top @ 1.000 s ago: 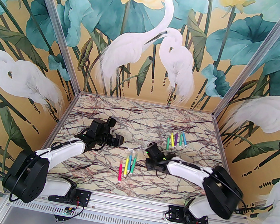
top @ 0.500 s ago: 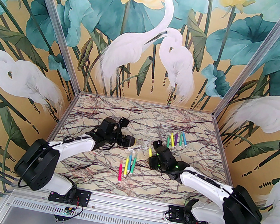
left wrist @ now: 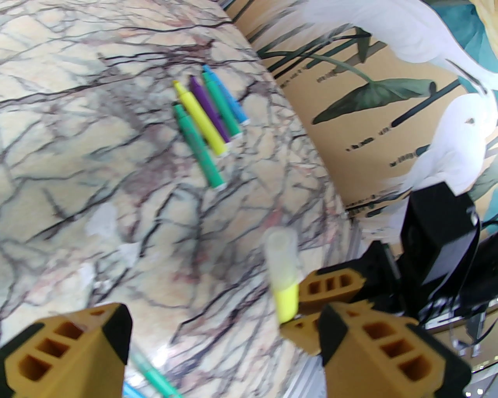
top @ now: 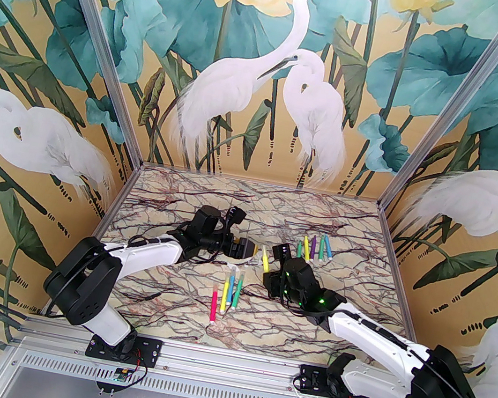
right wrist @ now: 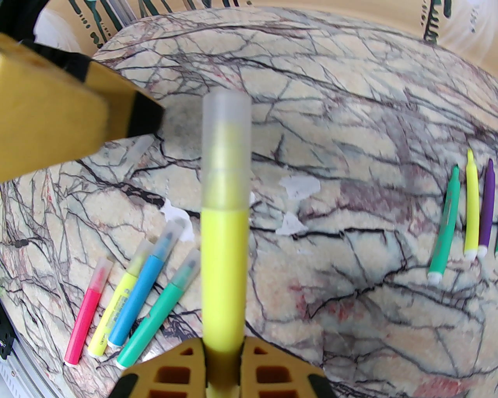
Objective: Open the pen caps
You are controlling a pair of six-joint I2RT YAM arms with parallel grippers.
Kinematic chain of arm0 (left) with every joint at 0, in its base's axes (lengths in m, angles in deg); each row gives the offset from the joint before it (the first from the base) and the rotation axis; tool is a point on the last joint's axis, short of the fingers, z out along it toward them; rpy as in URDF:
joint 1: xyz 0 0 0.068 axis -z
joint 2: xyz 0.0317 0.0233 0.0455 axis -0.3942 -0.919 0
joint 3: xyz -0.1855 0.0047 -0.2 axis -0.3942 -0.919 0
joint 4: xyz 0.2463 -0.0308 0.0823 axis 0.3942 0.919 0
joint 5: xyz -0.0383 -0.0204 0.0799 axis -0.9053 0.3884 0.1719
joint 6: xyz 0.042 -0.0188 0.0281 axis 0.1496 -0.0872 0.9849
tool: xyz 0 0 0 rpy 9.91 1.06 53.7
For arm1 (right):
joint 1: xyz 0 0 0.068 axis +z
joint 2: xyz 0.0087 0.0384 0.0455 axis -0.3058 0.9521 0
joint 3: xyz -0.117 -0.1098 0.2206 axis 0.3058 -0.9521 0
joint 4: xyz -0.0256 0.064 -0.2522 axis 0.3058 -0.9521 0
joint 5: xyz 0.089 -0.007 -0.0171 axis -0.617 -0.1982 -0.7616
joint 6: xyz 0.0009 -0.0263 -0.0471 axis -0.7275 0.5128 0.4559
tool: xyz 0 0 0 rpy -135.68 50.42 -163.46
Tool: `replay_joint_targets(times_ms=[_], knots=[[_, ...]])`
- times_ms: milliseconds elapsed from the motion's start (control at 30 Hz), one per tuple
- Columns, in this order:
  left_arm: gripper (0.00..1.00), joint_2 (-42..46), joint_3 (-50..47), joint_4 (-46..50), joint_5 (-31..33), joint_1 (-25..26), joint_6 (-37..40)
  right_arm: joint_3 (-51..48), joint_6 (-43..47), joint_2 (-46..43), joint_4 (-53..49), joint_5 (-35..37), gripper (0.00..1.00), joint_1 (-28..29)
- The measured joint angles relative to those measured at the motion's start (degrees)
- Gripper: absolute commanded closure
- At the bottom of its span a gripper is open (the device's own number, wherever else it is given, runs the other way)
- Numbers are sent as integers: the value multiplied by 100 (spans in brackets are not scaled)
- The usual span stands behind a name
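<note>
**Yellow pen offered cap-first to the waiting tool**

The right tool (right wrist: 223, 351) is pinching the yellow pen (right wrist: 223, 272) low on its barrel, the two pads pressed against it from either side. That grip leaves the whole upper length free, and the whitish translucent cap (right wrist: 227, 128) sticks out well past the pads. This looks deliberate, since the cap needs bare room around it for a second grasp. The left tool (top: 246, 248) stands spread with nothing between its pads. One pad tip sits just beside the cap, apart from it, so the pull has not yet begun.

The left arm reaches low across the counter (top: 356, 240), its wrist turned so that the tool faces sideways toward the middle. The right arm stretches forward and inward from its base, its elbow out to the right. Its wrist is tipped up, so the pen stands tilted above the surface with the cap toward the far side.

The other pen caps are on four pens (right wrist: 136, 295) lying side by side near the middle of the counter, so those appear to be waiting. A row of bare-tipped pens (left wrist: 206, 120) lies well apart toward the far right and seems to be the finished pile
</note>
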State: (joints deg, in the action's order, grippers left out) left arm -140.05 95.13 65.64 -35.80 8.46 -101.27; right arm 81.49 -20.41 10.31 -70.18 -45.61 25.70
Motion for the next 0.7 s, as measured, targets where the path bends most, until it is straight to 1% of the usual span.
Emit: replay_joint_targets(times_ms=[267,433,700], knots=[[30,-221,85,-289,-321,57,-334,7,175,17,85,-127,92,4],[40,-310,162,-400,-468,98,-439,33,234,17,129,-136,93,39],[53,-485,310,-457,-688,173,-507,114,326,48,177,-149,93,42]])
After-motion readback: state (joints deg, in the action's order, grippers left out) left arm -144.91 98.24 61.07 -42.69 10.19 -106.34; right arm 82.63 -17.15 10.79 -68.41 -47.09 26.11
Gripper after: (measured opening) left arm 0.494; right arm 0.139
